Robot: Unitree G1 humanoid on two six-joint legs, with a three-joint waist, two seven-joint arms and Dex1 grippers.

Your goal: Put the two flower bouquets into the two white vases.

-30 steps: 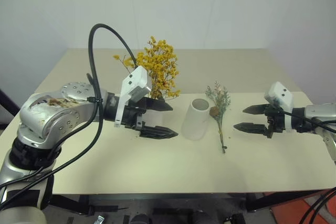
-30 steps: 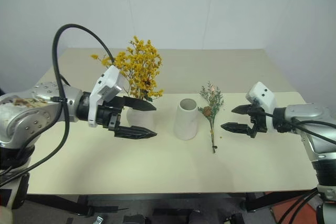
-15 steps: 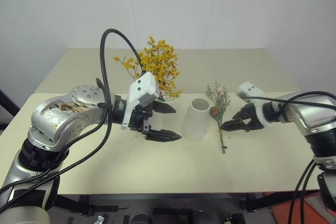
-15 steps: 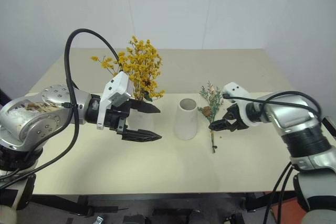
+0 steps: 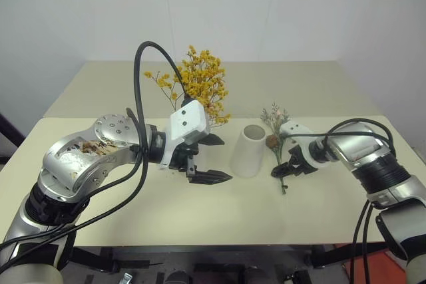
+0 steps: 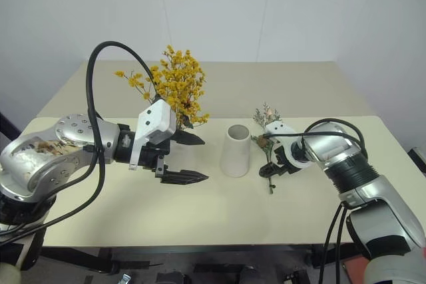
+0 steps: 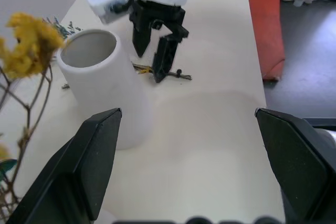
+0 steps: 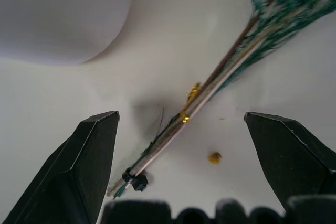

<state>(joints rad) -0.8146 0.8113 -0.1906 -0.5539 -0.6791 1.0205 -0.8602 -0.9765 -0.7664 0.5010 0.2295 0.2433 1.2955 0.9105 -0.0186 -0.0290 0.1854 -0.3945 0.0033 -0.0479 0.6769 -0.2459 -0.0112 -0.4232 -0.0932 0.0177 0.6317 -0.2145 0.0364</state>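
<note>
The yellow-orange bouquet stands upright at the table's back left, and its vase is hidden behind my left hand. My left gripper hangs open and empty in front of it, pointing at the tall tapered white vase. Right of that vase the grey-green sprig bouquet lies flat on the table. My right gripper points down over its lower stem, open, with one finger on each side of the stem and no grip on it.
The cream table has free room in front of and to the right of the vases. A small yellow crumb lies by the stem. A red-orange object sits on the floor beyond the table's front edge, at the right.
My right gripper has swung in to the left and down, turning from level to pointing down over the sprig's stem. The left gripper has stayed roughly in place, rolling a little.
</note>
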